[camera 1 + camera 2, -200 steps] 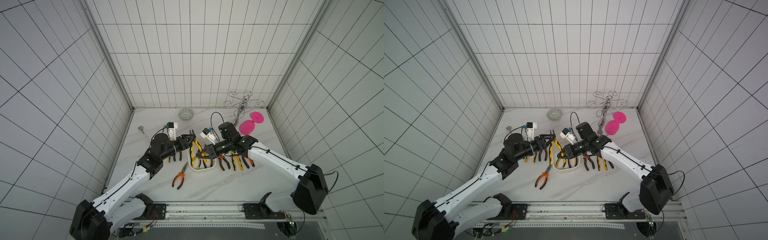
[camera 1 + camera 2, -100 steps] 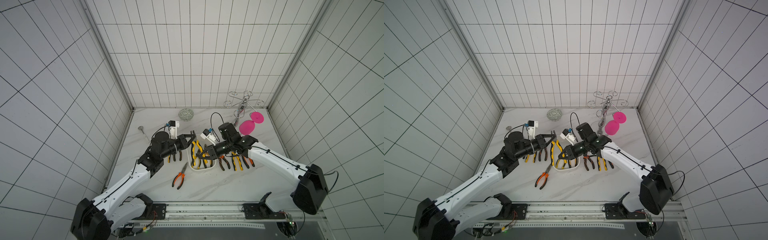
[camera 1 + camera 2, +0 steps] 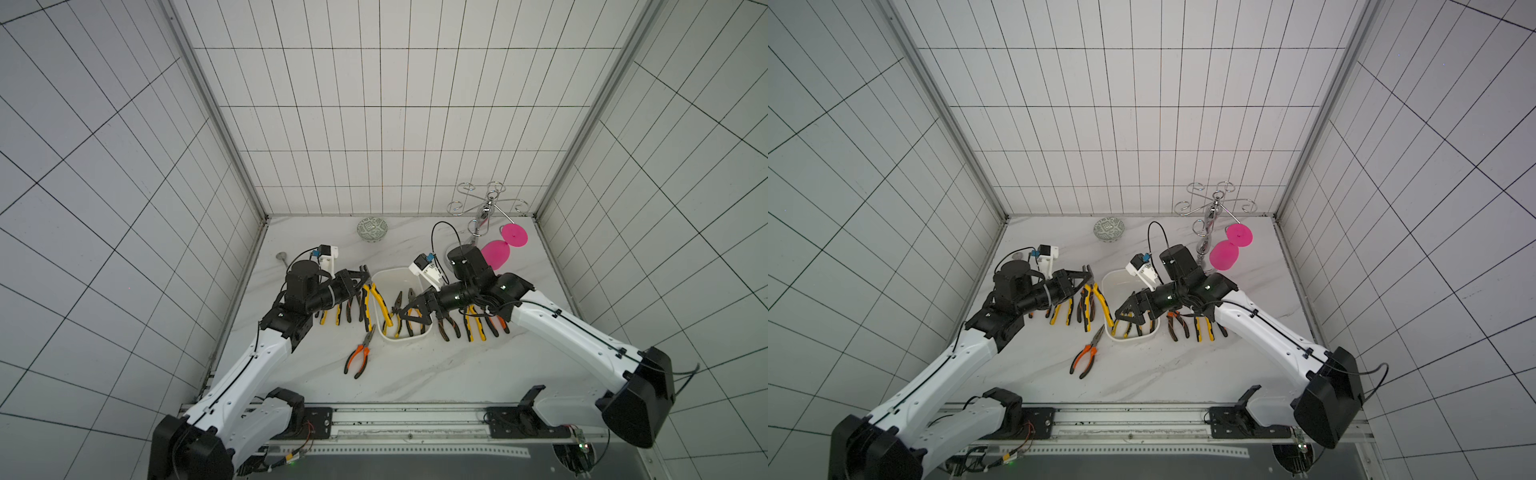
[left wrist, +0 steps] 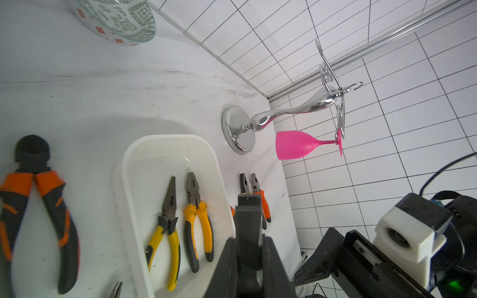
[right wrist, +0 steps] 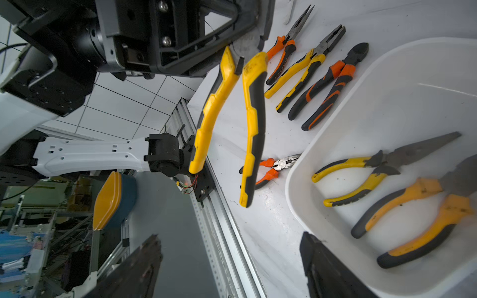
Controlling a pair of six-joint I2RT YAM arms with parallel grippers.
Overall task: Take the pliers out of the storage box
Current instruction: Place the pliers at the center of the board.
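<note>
— How are the left fingers?
— Clamped on the head of a yellow-handled pliers, its handles dangling just beside the storage box.
— And the right fingers?
— Spread wide, empty, over the box. The needle-nosed pliers and blunt pliers lie inside, just below.

— What lies on the white marbled table?
— The storage box is in the middle, with 3 pliers at its left, more pliers at its right and 1 orange pair in front. Behind are a bowl, a spoon and a chrome stand.
</note>
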